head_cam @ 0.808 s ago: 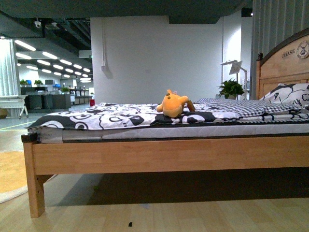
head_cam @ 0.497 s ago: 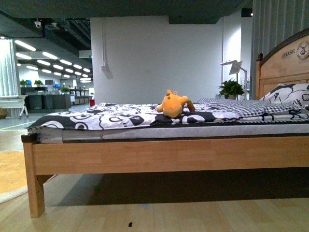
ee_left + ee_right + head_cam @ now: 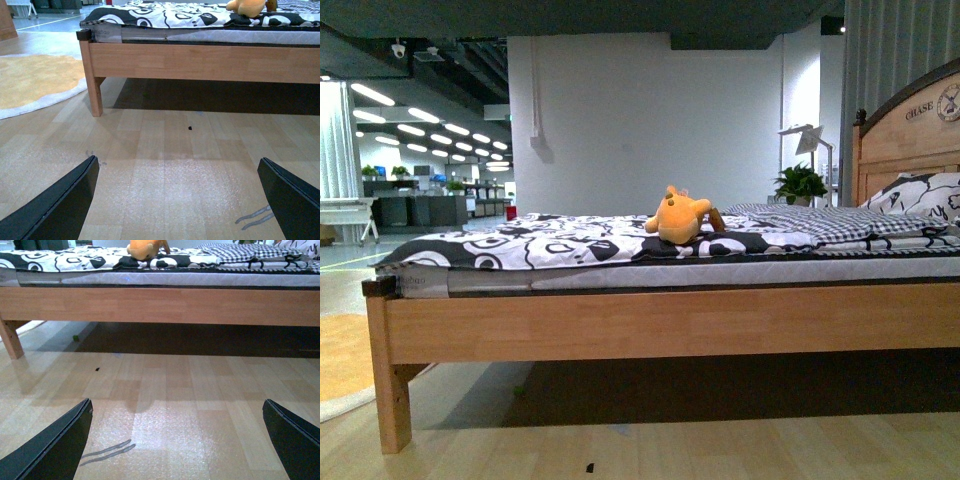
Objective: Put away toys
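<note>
Front view: plush toy (image 3: pixel 678 216) back from bed (image 3: pixel 670 322) edge; left hand (image 3: pixel 177 158), right hand (image 3: pixel 177 400) spread over floor (image 3: pixel 150 145).

One soft orange-yellow plush toy (image 3: pixel 677 217). One surface (image 3: pixel 660 322), a light wooden-framed bed, with one black-and-white patterned cover (image 3: pixel 550 242), one grey checked blanket (image 3: pixel 820 220) and one patterned pillow (image 3: pixel 925 195). One green potted plant (image 3: pixel 799 184). One round yellow rug (image 3: pixel 340 360). Two black pincers: left pincer (image 3: pixel 176 160), right pincer (image 3: pixel 177 401).

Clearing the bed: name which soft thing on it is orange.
The orange-yellow plush animal, mid-bed; the checked blanket and patterned pillow are black-and-white.
</note>
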